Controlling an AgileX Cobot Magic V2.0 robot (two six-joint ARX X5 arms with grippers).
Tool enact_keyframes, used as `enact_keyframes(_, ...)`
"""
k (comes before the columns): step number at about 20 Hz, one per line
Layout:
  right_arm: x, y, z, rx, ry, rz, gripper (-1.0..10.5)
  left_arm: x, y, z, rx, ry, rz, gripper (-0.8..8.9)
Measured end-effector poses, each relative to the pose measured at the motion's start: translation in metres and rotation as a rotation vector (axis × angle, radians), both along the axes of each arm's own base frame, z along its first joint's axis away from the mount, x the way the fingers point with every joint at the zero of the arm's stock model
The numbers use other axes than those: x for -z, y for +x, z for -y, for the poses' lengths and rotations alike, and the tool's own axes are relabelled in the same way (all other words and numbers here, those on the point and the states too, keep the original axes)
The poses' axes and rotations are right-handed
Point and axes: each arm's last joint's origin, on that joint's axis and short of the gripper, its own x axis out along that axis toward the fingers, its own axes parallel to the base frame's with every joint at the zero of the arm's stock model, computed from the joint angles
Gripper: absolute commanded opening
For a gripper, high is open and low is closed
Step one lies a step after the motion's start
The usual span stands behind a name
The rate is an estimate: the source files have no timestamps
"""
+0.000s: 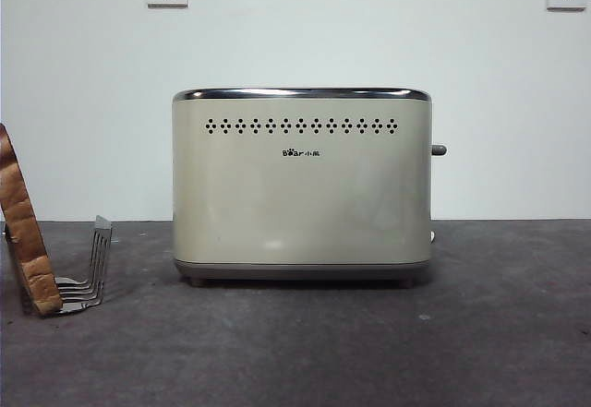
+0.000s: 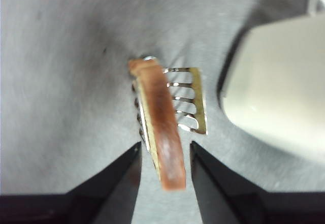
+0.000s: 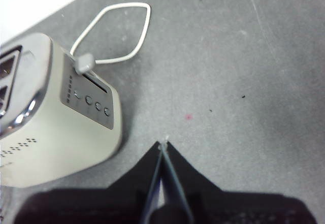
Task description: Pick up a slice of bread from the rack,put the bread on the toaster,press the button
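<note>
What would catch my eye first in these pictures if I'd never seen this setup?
Probably the big cream toaster, standing mid-table and dwarfing everything else. Next, the slice of bread leaning in the small wire rack at the far left edge. From above, the left gripper hangs open astride that slice.

The left gripper (image 2: 165,158) hangs with jaws spread apart; the right gripper (image 3: 163,148) has its jaws pressed together.
</note>
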Motion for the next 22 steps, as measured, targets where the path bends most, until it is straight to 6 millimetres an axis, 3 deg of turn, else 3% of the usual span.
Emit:
enact_keyframes(2, 0.001, 0.0, 0.0, -0.002, -0.004, -0.016, 0.0, 0.008, 0.007, 0.0, -0.044, -0.015, -0.048, 3.37)
enact_keyframes(3, 0.002, 0.0, 0.0, -0.003, -0.005, -0.025, 0.0, 0.011, 0.012, 0.0, -0.063, -0.018, -0.061, 3.59)
enact_keyframes(12, 0.004, -0.001, 0.0, -0.017, -0.026, -0.049, 0.0, 0.03, 0.033, 0.001, -0.092, -0.028, -0.094, 3.44)
enact_keyframes(17, 0.004, -0.001, 0.0, -0.016, -0.027, -0.05, 0.0, 0.032, 0.033, 0.002, -0.099, 0.003, -0.105, 2.46)
enact_keyframes(20, 0.004, -0.001, 0.0, -0.018, -0.029, -0.051, 0.0, 0.038, 0.038, 0.003, -0.086, 0.007, -0.132, 2.38)
enact_keyframes(22, 0.005, -0.001, 0.0, -0.018, -0.03, -0.052, 0.0, 0.039, 0.038, 0.007, -0.069, 0.01, -0.136, 1.09)
